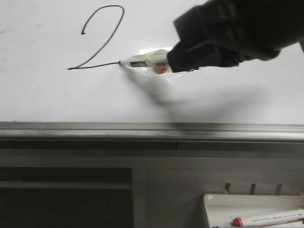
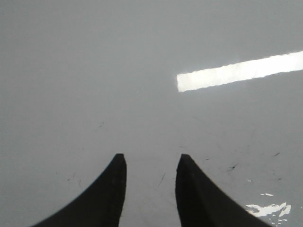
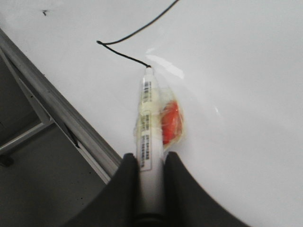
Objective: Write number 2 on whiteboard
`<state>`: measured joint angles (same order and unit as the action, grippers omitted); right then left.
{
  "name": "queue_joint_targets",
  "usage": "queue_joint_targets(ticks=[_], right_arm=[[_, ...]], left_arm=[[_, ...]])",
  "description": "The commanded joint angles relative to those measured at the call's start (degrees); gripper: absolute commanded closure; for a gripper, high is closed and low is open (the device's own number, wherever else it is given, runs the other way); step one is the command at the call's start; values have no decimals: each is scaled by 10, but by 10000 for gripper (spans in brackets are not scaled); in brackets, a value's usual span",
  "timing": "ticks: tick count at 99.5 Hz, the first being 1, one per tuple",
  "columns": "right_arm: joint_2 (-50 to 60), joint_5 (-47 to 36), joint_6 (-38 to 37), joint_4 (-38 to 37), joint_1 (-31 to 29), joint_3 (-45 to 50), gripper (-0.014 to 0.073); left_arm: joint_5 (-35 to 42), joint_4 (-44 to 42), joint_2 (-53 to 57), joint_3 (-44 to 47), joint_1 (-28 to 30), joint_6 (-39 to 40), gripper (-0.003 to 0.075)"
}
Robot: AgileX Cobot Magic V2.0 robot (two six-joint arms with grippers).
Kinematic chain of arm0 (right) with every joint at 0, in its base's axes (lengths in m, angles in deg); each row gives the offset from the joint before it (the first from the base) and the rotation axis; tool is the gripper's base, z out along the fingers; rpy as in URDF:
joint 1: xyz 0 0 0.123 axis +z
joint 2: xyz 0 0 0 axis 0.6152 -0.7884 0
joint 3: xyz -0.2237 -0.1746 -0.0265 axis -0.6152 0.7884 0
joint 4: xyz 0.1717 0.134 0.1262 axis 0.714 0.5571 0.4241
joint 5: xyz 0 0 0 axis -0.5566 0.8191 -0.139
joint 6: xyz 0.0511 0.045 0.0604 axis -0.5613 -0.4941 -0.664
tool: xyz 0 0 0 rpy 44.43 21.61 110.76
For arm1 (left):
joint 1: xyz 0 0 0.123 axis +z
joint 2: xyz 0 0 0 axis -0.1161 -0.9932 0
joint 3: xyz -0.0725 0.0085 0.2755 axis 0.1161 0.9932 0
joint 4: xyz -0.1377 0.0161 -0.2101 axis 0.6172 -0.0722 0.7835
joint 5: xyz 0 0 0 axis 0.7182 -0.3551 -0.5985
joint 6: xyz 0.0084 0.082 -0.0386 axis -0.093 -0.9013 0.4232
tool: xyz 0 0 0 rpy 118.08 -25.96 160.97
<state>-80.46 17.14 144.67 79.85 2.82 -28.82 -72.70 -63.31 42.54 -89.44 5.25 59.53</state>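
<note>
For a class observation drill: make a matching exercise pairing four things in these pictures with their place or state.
Things:
1. right hand
2. left hand
3. number 2
4. red-capped marker

Place or state:
A. lying in the white tray
B. open, holding nothing
C. drawn in black on the whiteboard
D. shut on the marker

Pairs: 1-D, 2-B, 3-C, 4-A
</note>
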Motion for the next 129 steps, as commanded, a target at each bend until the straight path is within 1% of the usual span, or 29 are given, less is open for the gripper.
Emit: queue_joint_targets(ticks=[1, 12, 19, 26, 32, 33, 38, 43, 57, 66, 75, 81, 88, 95, 102, 107, 113, 122, 129], right_arm=[[27, -45, 4, 19, -17, 9, 664], [42, -41, 4, 24, -20, 24, 664], [53, -12, 4, 24, -20, 21, 664], [67, 35, 4, 22, -20, 10, 664], [82, 96, 4, -2, -19, -3, 664], [82, 96, 4, -4, -19, -5, 664], [88, 135, 4, -13, -19, -18, 664], [91, 155, 4, -14, -19, -26, 664], [90, 177, 4, -27, -19, -41, 664], [83, 190, 4, -36, -19, -47, 664], [66, 214, 4, -45, -19, -55, 664], [52, 225, 4, -47, -19, -63, 664], [33, 234, 4, -47, -19, -74, 664], [15, 237, 4, -48, -19, -87, 664], [2, 240, 4, -48, -19, -101, 664], [-6, 250, 4, -50, -19, -110, 664], [-10, 263, 4, -51, -19, -119, 664], [-11, 272, 1, -52, -19, -125, 664], [-11, 282, -6, -53, -19, -126, 664]], left_arm=[[44, 4, -2, -17, 2, 6, 494], [44, 4, -2, -17, 2, 6, 494], [44, 4, -2, -17, 2, 6, 494], [47, -2, 1, -17, 1, 5, 493], [47, -36, 8, -17, -6, 0, 491], [47, -36, 9, -17, -5, 0, 491], [49, -52, 14, -17, -18, 0, 487], [53, -54, 19, -17, -35, 0, 487], [46, -85, 21, -17, -116, 0, 487], [39, -111, 20, -17, -187, 0, 487], [34, -167, 13, -16, -265, 0, 481], [21, -219, 2, -13, -325, 0, 442], [-2, -249, -15, -12, -389, 0, 389], [-13, -267, -39, -12, -445, 0, 377], [-18, -292, -69, -12, -486, 0, 377], [-19, -315, -94, -12, -501, 0, 377], [-13, -333, -129, -12, -502, 0, 377], [-7, -339, -176, -16, -489, 0, 377], [18, -349, -210, -17, -475, 0, 377]])
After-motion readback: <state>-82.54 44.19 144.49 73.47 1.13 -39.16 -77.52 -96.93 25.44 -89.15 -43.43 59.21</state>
